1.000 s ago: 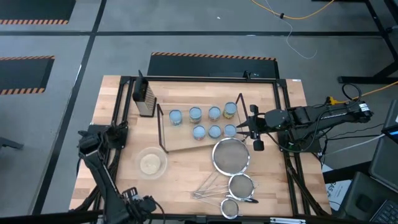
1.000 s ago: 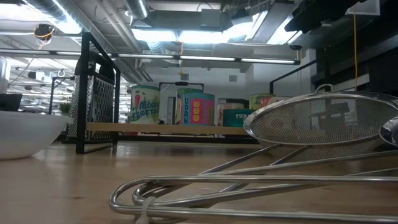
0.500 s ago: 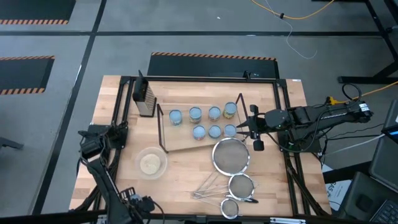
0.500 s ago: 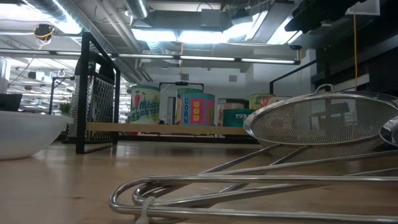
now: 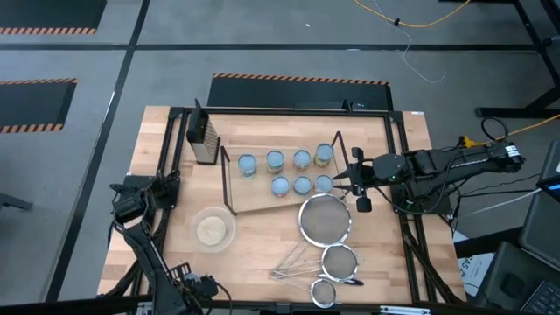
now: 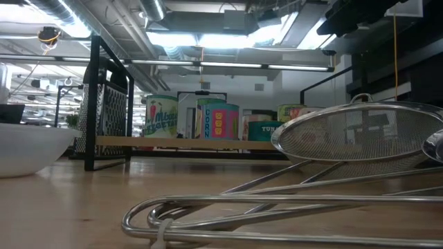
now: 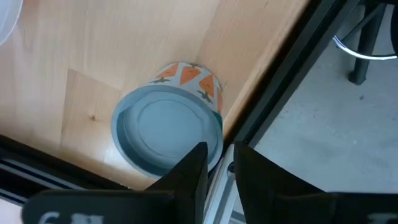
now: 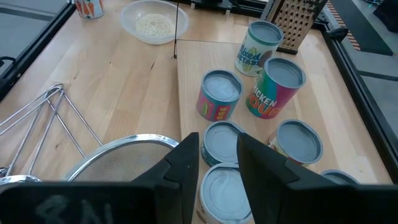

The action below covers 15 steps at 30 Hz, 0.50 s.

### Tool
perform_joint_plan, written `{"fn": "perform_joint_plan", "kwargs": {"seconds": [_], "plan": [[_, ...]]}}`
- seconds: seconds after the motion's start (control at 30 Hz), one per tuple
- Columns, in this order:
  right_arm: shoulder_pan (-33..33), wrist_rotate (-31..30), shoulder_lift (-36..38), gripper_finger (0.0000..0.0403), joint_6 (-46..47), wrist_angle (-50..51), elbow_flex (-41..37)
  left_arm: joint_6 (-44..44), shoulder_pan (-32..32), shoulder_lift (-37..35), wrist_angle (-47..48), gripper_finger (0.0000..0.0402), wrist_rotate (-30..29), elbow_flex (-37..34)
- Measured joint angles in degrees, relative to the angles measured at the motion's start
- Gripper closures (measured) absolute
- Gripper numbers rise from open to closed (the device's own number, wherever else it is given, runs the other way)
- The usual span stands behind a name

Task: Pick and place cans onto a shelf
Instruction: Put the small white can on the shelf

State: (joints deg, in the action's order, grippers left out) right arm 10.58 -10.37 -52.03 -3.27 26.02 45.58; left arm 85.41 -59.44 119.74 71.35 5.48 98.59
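Seven cans [image 5: 289,171] stand upright on the shelf [image 5: 262,199], a light-wood board with black wire ends; the low view shows their labels [image 6: 216,121]. One more can [image 7: 168,130], with carrots on its label, stands upright at the table's near left edge [image 8: 90,7]. My left gripper [image 7: 221,149] points down just above this can's rim, at the side toward the table's edge. Its fingers are a narrow gap apart with nothing between them. My right gripper [image 8: 217,146] hovers over the shelf's right end [image 5: 343,179], also narrowly open and empty.
A dark box grater [image 5: 204,140] stands at the shelf's far left. A clear bowl of grains [image 5: 213,229] sits near the left. Three wire strainers [image 5: 325,219] lie toward the near right, their handles [image 6: 277,200] close to the low camera. A black rail [image 7: 273,93] runs along the table edge.
My left gripper has sunk a little over the table's near left corner, still pointing down. The cans have kept their places.
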Motion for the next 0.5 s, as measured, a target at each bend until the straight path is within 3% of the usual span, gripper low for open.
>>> {"fn": "perform_joint_plan", "kwargs": {"seconds": [0.5], "plan": [[0.0,0.0,0.0,0.0289,0.0,0.0,0.0,0.0,-0.7,1.1,-0.1,0.0331,-0.4,0.0]]}}
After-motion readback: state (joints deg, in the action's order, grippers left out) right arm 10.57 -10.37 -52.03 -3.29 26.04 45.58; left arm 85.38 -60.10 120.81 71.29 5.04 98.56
